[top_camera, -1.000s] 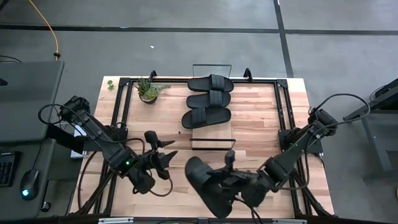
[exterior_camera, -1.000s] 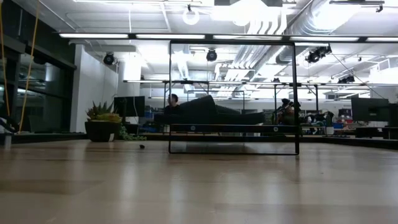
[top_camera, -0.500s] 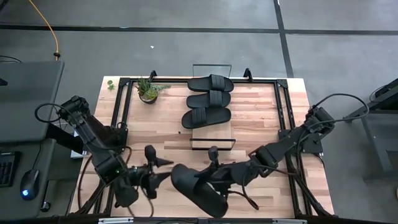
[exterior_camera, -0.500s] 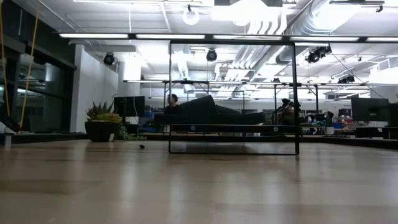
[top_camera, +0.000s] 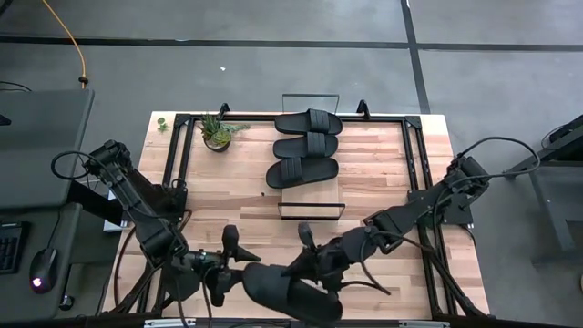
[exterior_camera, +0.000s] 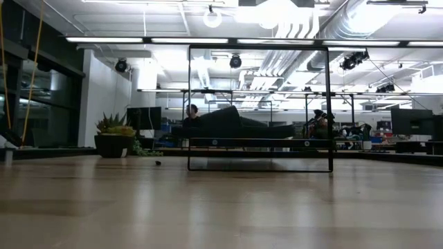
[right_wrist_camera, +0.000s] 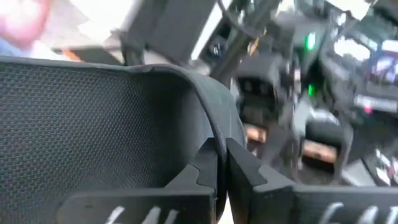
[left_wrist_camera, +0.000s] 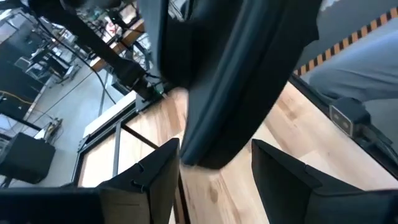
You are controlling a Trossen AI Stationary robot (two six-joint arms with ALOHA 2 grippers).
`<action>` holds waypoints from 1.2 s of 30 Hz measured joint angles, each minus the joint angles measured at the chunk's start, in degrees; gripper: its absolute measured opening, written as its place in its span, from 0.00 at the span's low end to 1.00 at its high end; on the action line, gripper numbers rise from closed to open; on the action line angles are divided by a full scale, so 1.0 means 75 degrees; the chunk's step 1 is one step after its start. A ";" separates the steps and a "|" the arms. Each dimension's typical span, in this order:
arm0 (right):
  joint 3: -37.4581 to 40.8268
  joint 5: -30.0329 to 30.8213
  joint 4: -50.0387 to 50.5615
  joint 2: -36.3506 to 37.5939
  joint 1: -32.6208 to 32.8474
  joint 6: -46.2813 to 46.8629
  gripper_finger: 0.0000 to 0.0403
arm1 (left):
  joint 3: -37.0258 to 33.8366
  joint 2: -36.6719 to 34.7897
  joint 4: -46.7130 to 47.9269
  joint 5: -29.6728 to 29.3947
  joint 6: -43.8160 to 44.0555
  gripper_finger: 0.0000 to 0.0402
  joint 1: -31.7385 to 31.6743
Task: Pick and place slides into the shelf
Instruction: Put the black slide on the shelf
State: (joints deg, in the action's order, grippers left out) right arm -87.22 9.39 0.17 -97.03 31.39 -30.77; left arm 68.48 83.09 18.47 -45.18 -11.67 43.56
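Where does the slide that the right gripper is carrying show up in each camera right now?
High view: the carried slide is at the table's near edge, between the right gripper and the left gripper.
Low view: not in it; only the shelf shows.
Left wrist view: it hangs over the tabletop, above the open fingers.
Right wrist view: it fills the left, its strap pinched.
Shared landmark: the wooden tabletop.

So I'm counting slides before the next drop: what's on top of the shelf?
Three slides lie side by side on the shelf, covering its far part. The near end is bare plank. The fourth slide is in the right gripper, off the shelf.
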 joint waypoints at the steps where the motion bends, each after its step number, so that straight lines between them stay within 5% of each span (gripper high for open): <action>1: 0.0000 -0.0095 -0.0115 0.0002 -0.0001 -0.0074 0.00 | -0.0002 0.0000 -0.0111 0.0032 -0.0037 0.46 -0.0008; 30: 0.0000 -0.1192 -0.0625 -0.0175 -0.0189 -0.0361 0.00 | -0.0002 0.0000 -0.1672 0.0535 -0.1243 0.46 0.0444; 36: 0.0000 -0.1242 -0.0665 -0.0175 -0.0196 -0.0364 0.00 | -0.0002 0.0000 -0.1779 0.0537 -0.1333 0.38 0.0443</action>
State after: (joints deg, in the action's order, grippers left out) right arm -87.22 0.08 -4.81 -98.35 29.92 -33.50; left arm 68.47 83.09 5.13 -41.15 -21.67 46.89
